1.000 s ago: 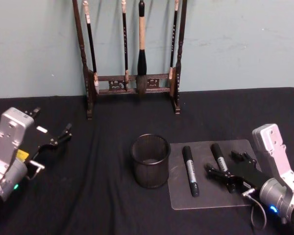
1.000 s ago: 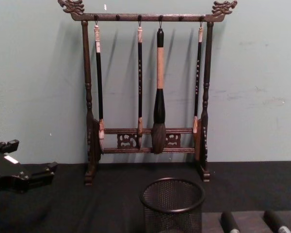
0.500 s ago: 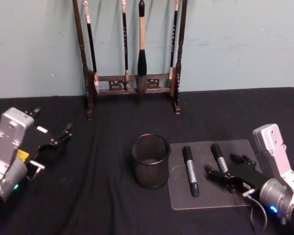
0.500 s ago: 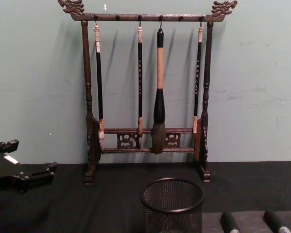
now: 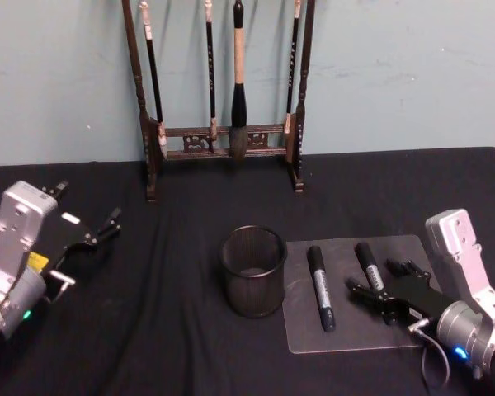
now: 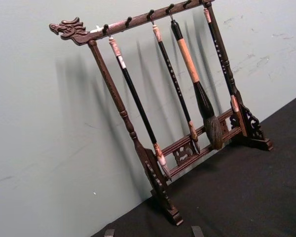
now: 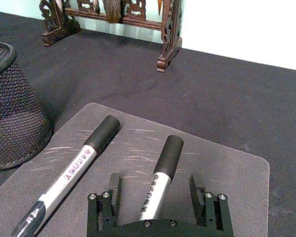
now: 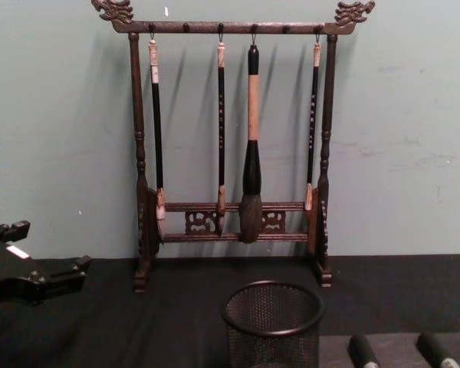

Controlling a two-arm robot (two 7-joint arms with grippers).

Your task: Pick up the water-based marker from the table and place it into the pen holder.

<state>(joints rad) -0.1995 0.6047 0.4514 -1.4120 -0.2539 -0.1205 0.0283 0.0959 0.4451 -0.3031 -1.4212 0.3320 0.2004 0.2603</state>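
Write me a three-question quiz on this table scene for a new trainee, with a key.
1. True or false: both markers lie on the grey mat, beside the pen holder.
2. Multiple choice: the open right gripper straddles A) the marker nearer the holder, B) the marker farther from the holder, C) neither.
3. Short answer: which gripper sits idle, away from the mat?

Key: 1 true. 2 B. 3 the left gripper, open over the table.
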